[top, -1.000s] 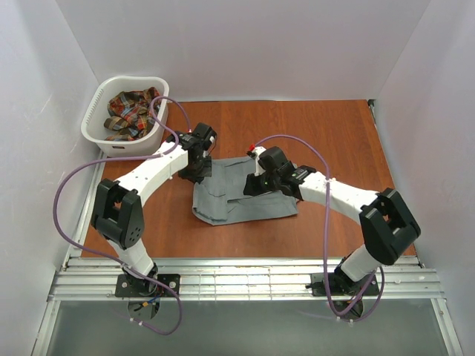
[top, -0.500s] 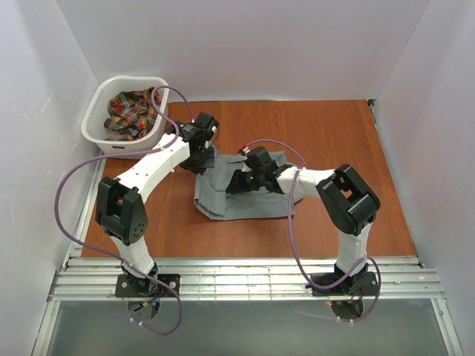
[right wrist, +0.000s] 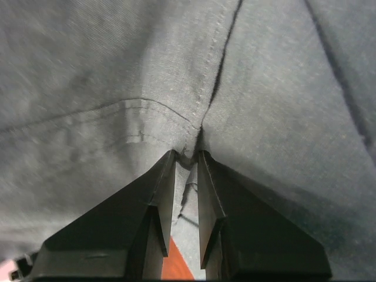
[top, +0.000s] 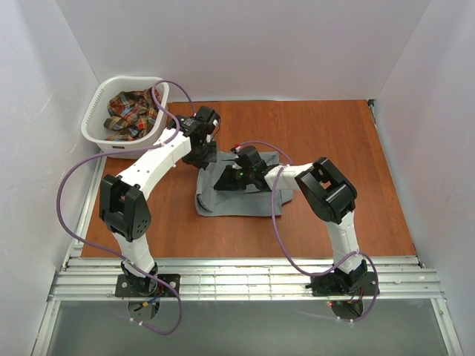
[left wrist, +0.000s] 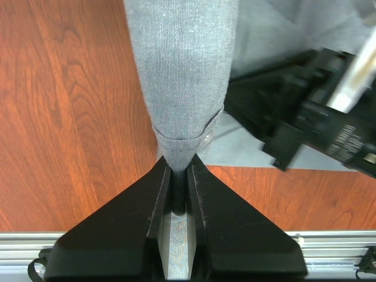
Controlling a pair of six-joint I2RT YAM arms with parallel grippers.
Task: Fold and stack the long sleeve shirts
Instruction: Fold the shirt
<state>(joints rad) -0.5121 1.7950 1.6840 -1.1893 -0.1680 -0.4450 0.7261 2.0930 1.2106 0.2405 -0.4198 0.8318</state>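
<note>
Here we see the grey shirt (top: 237,199) lying on the table (top: 334,133), roughly in the middle and between the two arms. It is partly folded into a rough rectangle, with its near edge flat on the wood.

The left claw (left wrist: 179,160) is clenched on it. In the left wrist view both fingers (left wrist: 202,188) press together over a hemmed edge of grey cloth. From there the fabric runs away from the camera as a narrow, taut fold lifted off the table. From above we find this claw at the far left corner of the shirt, on the side towards the basket (top: 122,144).

The right claw (right wrist: 187,155) is grasping the grey shirt too. In the right wrist view its fingertips (right wrist: 167,176) stand close together, with a small pinch of cloth caught between them right by a stitched seam. Grey fabric fills nearly everything else in that view. From above we see it over the far part of the shirt, near the left claw but apart from it. In the left wrist view its dark body shows just to the right of the lifted fold.

The plaid shirt (top: 128,111) lies crumpled inside the white basket at the far left corner, apart from the grey shirt.
</note>
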